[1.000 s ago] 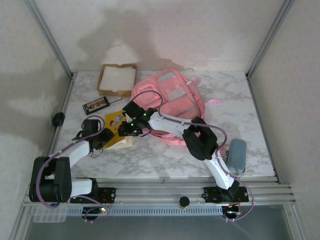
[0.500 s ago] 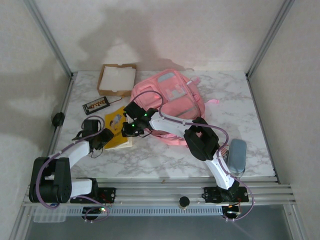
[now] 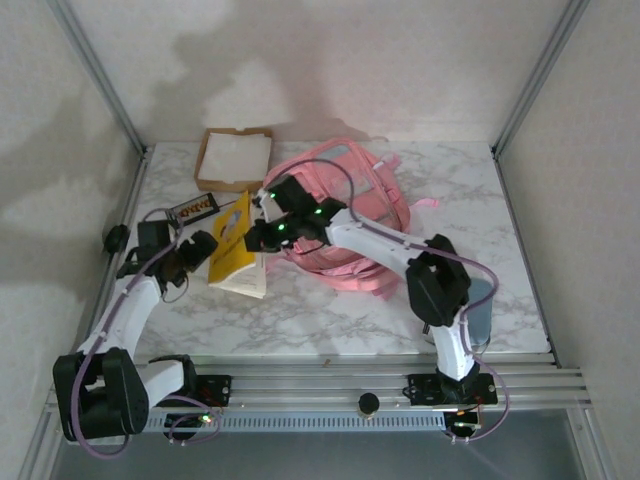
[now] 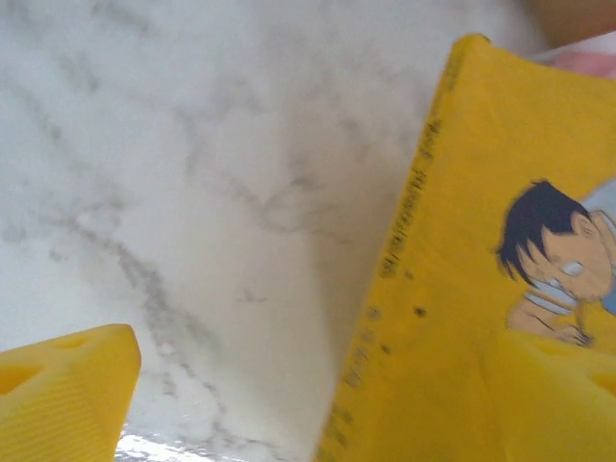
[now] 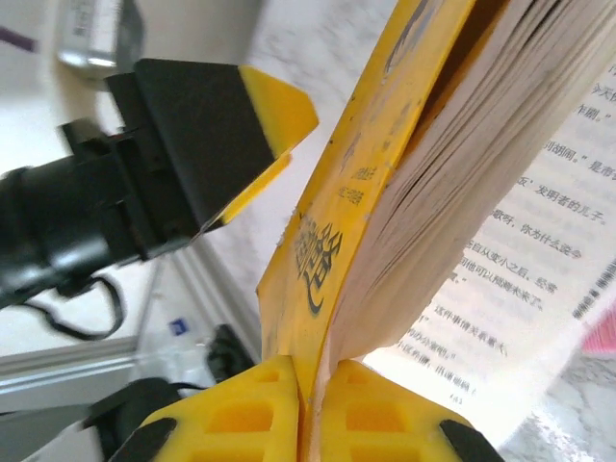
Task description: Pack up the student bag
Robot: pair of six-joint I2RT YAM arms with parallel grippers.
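The student bag (image 3: 372, 198) lies on the marble surface (image 3: 330, 315), toward the back and near the middle. Just left of the bag, a yellow book (image 3: 232, 252) is tipped up at a slant. The right gripper (image 5: 308, 390) is squeezed tight on the book's yellow cover, and the white pages fan open beside it. The left gripper (image 3: 198, 250) is spread wide, with its 2 yellow fingers (image 4: 63, 390) far apart, close to the other side of the book. 1 finger sits in front of the cover, near a drawing of a boy with black hair. A flat cardboard box (image 3: 236, 158) lies behind the book, at the back left.
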